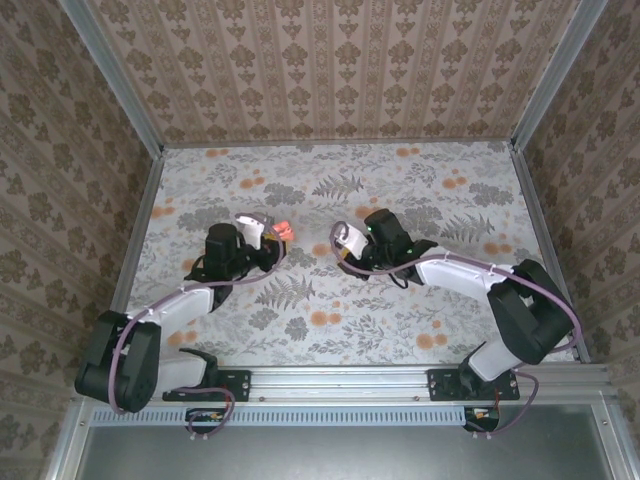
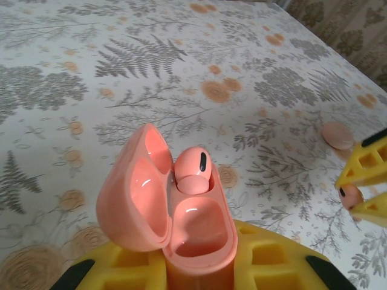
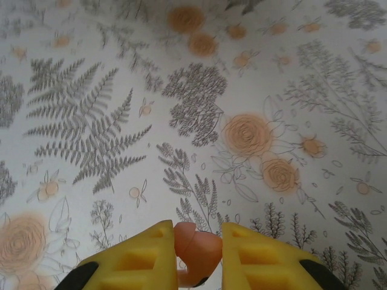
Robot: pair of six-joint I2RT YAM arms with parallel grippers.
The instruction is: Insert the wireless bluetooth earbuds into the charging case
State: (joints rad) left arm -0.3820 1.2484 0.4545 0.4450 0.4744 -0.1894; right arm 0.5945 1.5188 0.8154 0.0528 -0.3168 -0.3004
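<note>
The charging case (image 2: 196,241), a glossy coral-pink rounded box, stood upright and open in the clamp of the left gripper (image 2: 199,275), with its lid (image 2: 136,193) swung out toward 10 o'clock. The first earbud (image 2: 192,169), coral-pink with a dark oval mark, sat in the case's 12 o'clock well. The second earbud (image 3: 196,251), equally pink and tiny, was pinched between the tips of the right gripper (image 3: 199,260), apart from the case at its 3 o'clock.

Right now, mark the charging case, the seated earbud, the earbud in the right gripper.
charging case (image 2: 202,232): left wrist view, empty socket.
seated earbud (image 2: 192,164): left wrist view, rounded head.
held earbud (image 3: 199,251): right wrist view, body.
</note>
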